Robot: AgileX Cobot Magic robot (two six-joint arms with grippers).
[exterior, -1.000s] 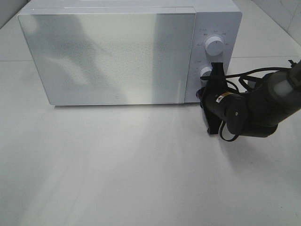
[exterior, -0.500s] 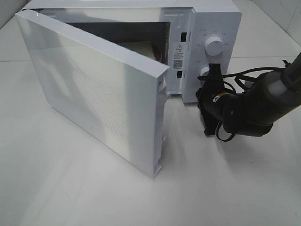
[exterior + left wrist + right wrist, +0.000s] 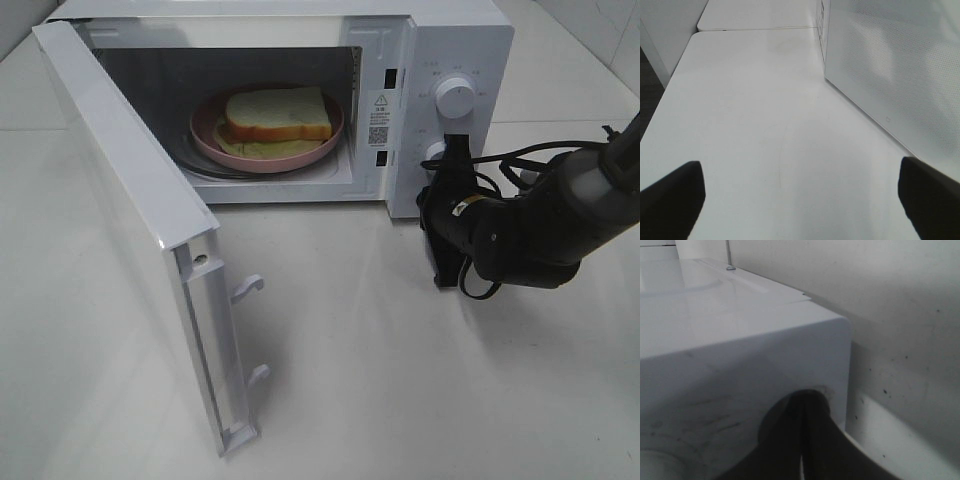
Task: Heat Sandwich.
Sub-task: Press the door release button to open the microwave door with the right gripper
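From overhead alone, the sandwich (image 3: 277, 114) shows inside the microwave (image 3: 470, 55).

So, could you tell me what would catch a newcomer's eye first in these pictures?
The door stands wide open at the left, baring the sandwich on a pink plate inside the microwave. At the right, the shut right gripper sits at the lower knob.

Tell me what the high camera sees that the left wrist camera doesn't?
Only the high camera shows the sandwich on its pink plate inside the microwave, and the shut right gripper at the lower knob. Only the left wrist camera shows the left gripper, open and empty. Both show the open door and the white table.
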